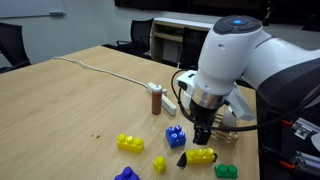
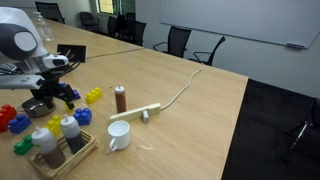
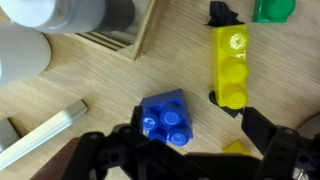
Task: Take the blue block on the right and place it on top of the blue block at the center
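A meeting room, black office chairs drawn up to a long pale wooden table. Toy bricks are scattered near the table edge where the arm stands.

The blue block that the task seems to mean lies flat on the wood, studs up, a little in from that edge and touching nothing. In the wrist view it shows between the two dark fingers of the gripper, which stand wide apart and hold nothing. In an exterior view the gripper hangs above the table, not quite squarely over the block.

Just beside the block, but apart from it, lies a long yellow block, with a green block beyond. A wooden tray of bottles stands near on the other side. A brown bottle and a white mug are further toward the middle of the table. A second blue block lies well apart along the same edge. I take it for the destination, though I cannot be sure.

The step in hand looks like lining up for the pick, with nothing grasped yet. The next move calls for centring over the studs and descending until the fingers straddle the block's sides. They must keep clear of the long yellow block before closing.
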Controlling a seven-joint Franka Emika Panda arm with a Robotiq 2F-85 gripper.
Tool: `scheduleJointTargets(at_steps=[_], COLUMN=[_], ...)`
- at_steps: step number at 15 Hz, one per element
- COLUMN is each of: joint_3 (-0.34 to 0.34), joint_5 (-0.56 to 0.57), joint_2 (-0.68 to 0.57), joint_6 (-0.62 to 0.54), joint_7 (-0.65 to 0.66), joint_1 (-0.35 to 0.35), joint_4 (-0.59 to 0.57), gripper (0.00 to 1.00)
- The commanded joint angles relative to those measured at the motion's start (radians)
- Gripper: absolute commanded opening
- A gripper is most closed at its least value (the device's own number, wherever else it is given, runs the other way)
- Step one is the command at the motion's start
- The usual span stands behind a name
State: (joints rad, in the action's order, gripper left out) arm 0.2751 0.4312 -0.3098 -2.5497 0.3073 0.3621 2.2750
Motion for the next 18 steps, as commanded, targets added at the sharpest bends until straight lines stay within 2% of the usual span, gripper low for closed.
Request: scheduleJointTargets(at_steps=[1, 7, 8, 18], joint_3=[-0.048, -0.054, -0.076, -0.067], joint_5=[0.02, -0.049, -0.037, -0.094], joint_2=[-0.107, -0.222, -0.207, -0.236], joint_6=[-0.015, 0.013, -0.007, -0.026], joint_7=[-0.102, -0.333, -0.285, -0.323], joint_1=[0.026, -0.004, 0.02, -0.003], joint_4=[-0.106, -0.241, -0.213, -0.23], gripper=[1.0, 1.0, 1.0, 1.0])
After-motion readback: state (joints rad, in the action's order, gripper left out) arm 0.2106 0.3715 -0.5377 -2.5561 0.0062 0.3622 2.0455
